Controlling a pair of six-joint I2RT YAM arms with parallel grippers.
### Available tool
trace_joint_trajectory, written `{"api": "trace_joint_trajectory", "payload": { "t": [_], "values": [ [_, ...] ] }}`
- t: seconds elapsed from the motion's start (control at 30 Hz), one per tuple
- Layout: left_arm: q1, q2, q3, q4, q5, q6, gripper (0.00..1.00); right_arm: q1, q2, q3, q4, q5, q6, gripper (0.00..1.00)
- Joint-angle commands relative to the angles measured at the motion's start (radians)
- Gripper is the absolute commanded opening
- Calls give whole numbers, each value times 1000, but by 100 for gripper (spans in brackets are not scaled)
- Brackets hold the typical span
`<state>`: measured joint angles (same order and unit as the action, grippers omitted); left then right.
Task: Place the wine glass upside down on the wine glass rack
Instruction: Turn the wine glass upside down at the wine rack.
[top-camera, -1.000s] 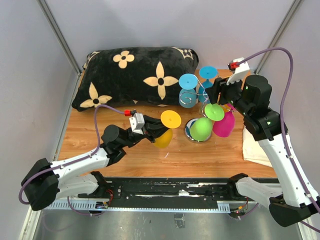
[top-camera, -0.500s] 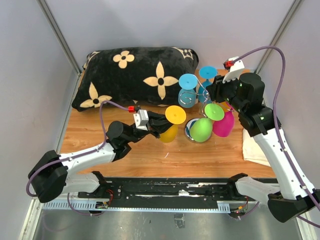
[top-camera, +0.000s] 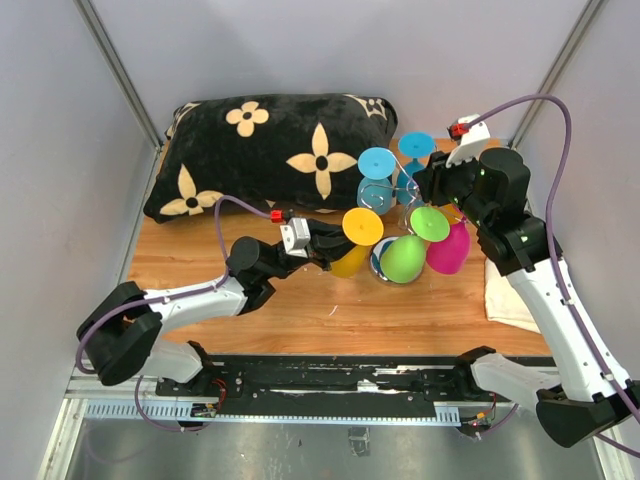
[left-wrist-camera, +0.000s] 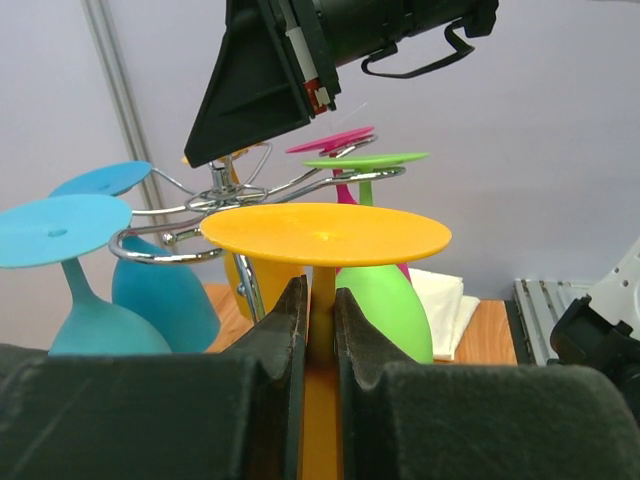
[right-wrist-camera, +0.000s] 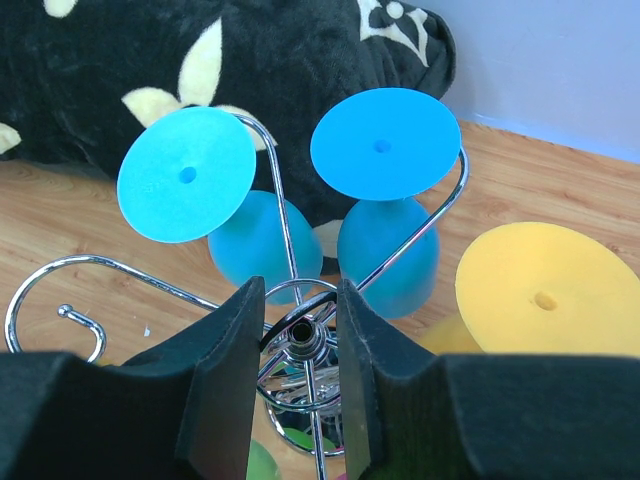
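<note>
A yellow wine glass (left-wrist-camera: 325, 232) is held upside down, foot on top, with my left gripper (left-wrist-camera: 320, 305) shut on its stem. In the top view this glass (top-camera: 355, 240) hangs just left of the wine glass rack (top-camera: 378, 262), close to the green glass (top-camera: 402, 258). The chrome rack (right-wrist-camera: 303, 335) carries two blue glasses (right-wrist-camera: 187, 172), a green one, a pink one (top-camera: 447, 250) and another yellow one, all upside down. My right gripper (right-wrist-camera: 300, 300) comes in from the right, and its pads (right-wrist-camera: 225, 350) are shut on the ring at the top of the rack's stem.
A black pillow (top-camera: 265, 150) with cream flowers lies at the back left, right behind the rack. A white cloth (top-camera: 508, 295) lies on the wooden table at the right, under my right arm. Grey walls close in on both sides.
My left arm has carried the yellow glass to the right, up to the rack. My right gripper has closed on the ring at the rack's top.
</note>
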<state>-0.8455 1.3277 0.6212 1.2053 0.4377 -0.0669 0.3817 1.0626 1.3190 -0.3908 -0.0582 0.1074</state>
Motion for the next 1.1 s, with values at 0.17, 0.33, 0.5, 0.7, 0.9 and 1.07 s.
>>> {"api": "trace_joint_trajectory", "payload": {
  "t": [0.17,0.33,0.5,0.7,0.9,1.07],
  "values": [
    [6,97,116,84,63,73,1,-18,-23,-30,6,9,-19,6],
    [6,137,158,40,76,118,1,-18,-28,-30,6,8,-20,5],
    [6,171,173,39,81,130,0,-18,-26,-29,5,3,-21,5],
    [6,202,181,16,71,171,0,-18,-27,-28,6,1,-25,4],
    [15,237,203,15,68,188,1,-18,-21,-31,6,-2,-30,4],
    [24,261,217,26,70,200,0,-18,-24,-37,8,-3,-34,4]
  ]
}}
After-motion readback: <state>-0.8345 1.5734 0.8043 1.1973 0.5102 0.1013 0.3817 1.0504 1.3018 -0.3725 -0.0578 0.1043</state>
